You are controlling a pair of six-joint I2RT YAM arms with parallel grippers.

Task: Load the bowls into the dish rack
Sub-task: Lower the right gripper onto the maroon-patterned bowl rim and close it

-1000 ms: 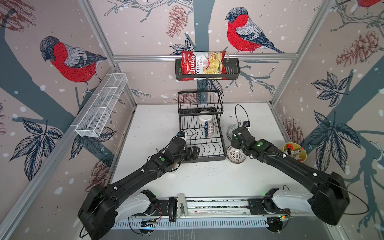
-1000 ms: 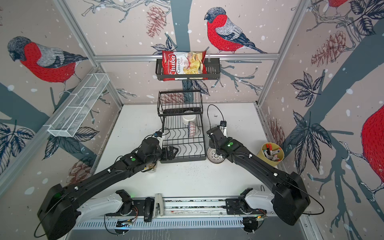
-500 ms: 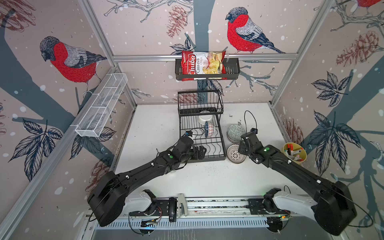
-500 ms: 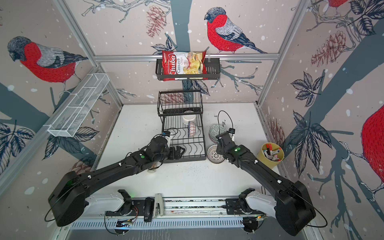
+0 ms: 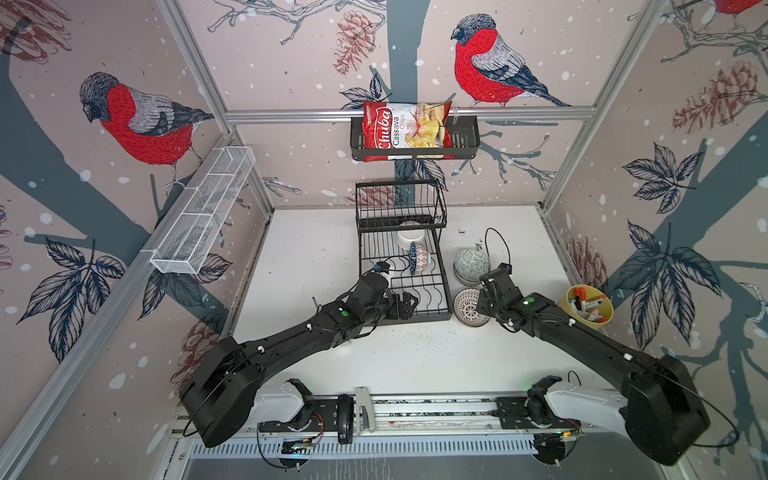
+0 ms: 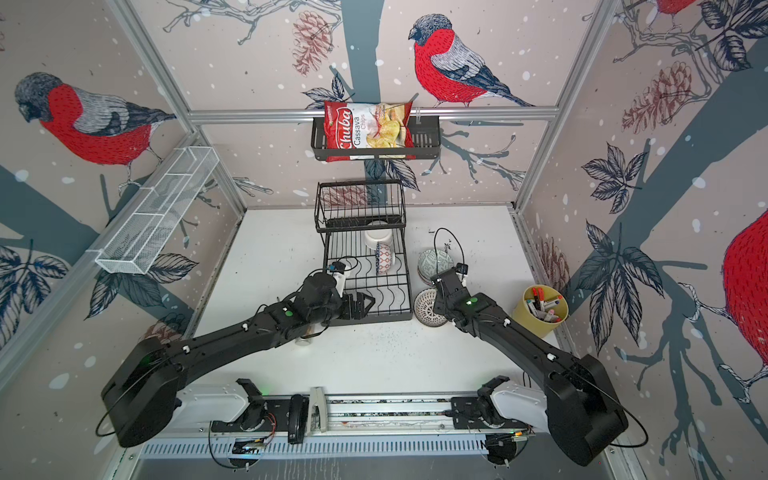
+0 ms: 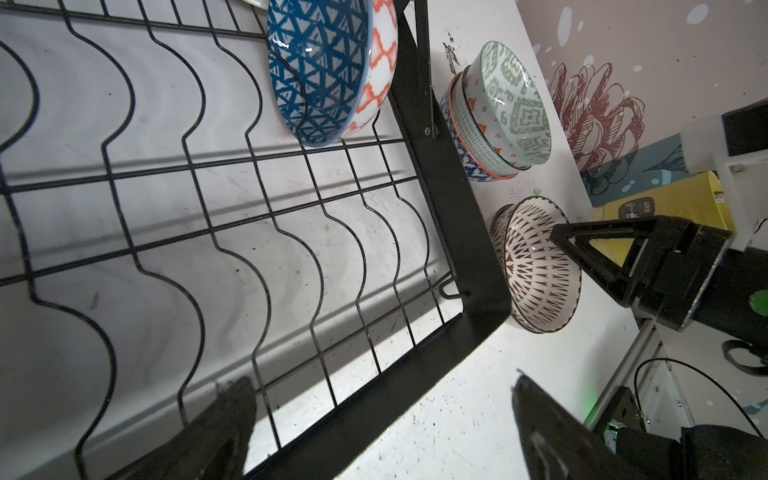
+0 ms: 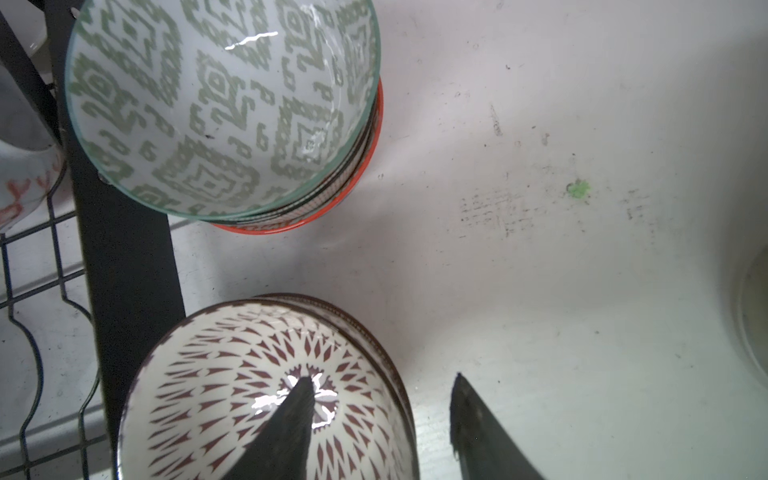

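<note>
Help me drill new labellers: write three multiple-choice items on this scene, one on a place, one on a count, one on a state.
1. Where is the brown-patterned bowl?
A) outside the rack, beside its near corner
B) in the rack's top basket
C) on the rack's lower grid

2. How many bowls show in the rack?
A) none
B) two
C) five

3. How is the left gripper?
A) shut on a bowl
B) shut on the rack's wire
C) open, empty

Answers:
1 A: both top views show it just past the rack's frame, not inside.
2 B: a white bowl and a blue-and-orange bowl sit on the lower grid.
3 C: its fingers stand wide apart and grip nothing.
</note>
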